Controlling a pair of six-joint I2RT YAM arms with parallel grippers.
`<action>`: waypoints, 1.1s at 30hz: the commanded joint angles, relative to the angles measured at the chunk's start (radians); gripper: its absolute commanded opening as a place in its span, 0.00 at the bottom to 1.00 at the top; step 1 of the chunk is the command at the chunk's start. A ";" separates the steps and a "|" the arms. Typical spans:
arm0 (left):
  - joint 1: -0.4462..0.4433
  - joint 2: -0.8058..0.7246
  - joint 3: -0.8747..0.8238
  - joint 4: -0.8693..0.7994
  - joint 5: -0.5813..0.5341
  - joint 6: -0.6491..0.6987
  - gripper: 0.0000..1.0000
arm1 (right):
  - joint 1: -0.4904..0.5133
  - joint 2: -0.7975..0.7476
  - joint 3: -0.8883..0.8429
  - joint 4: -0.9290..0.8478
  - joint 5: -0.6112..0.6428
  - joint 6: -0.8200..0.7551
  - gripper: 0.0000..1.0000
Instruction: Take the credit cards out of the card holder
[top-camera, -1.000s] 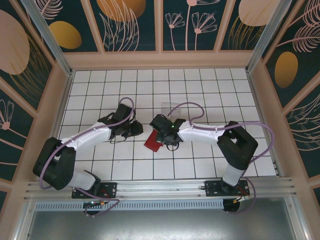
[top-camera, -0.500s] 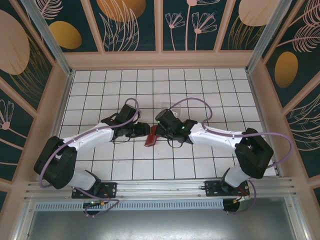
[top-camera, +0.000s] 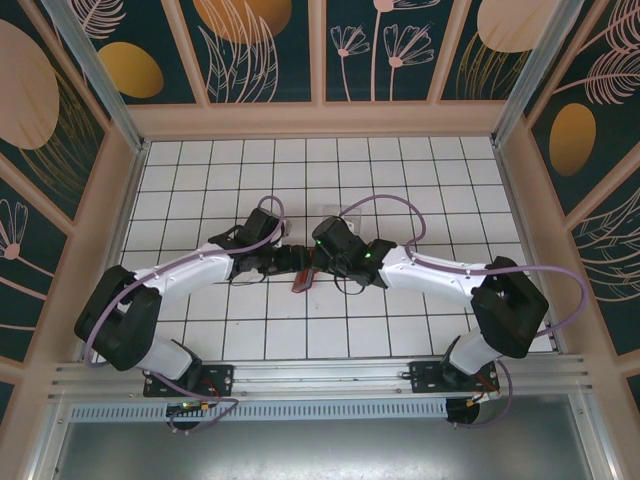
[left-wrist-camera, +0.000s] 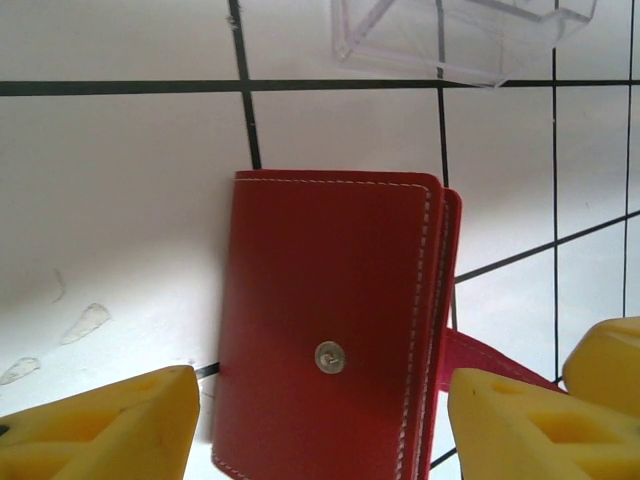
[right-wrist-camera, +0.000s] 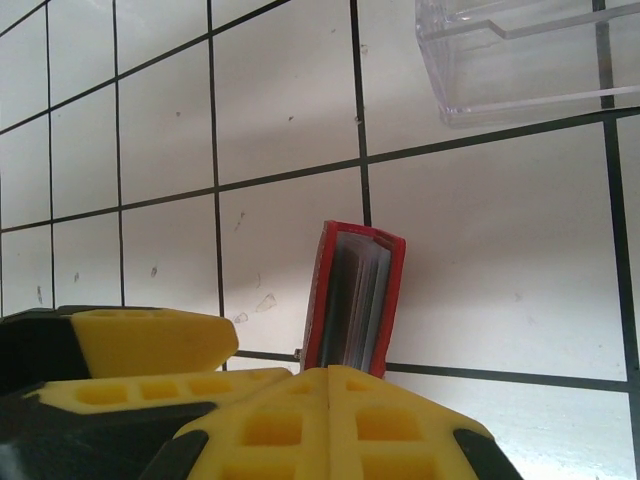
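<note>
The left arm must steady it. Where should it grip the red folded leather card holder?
Likely its two long edges, approaching the stud-bearing broad face: the red stitched card holder stands upright, and the left gripper's open jaws flank those edges.

The card holder (left-wrist-camera: 325, 340) is a red folding case with pale stitching round the edges and a little metal snap stud on its flat face. It's folded shut and stands up on edge instead of lying flat, over the white tiles near the middle of the table. A red tab sticks out at its lower corner. End-on, the fold gapes a bit, and the cards (right-wrist-camera: 357, 300) are still tucked inside. Just thin greyish edges, can't count them.
</note>
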 joint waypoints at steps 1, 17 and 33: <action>-0.009 0.029 0.028 0.017 0.028 0.020 0.68 | -0.009 -0.026 -0.009 0.024 0.012 -0.014 0.00; -0.013 0.024 0.071 -0.129 -0.205 0.041 0.45 | -0.028 -0.037 -0.037 -0.035 0.039 -0.012 0.00; -0.012 0.035 -0.013 -0.102 -0.238 0.037 0.13 | -0.096 0.048 -0.118 -0.087 0.060 -0.049 0.00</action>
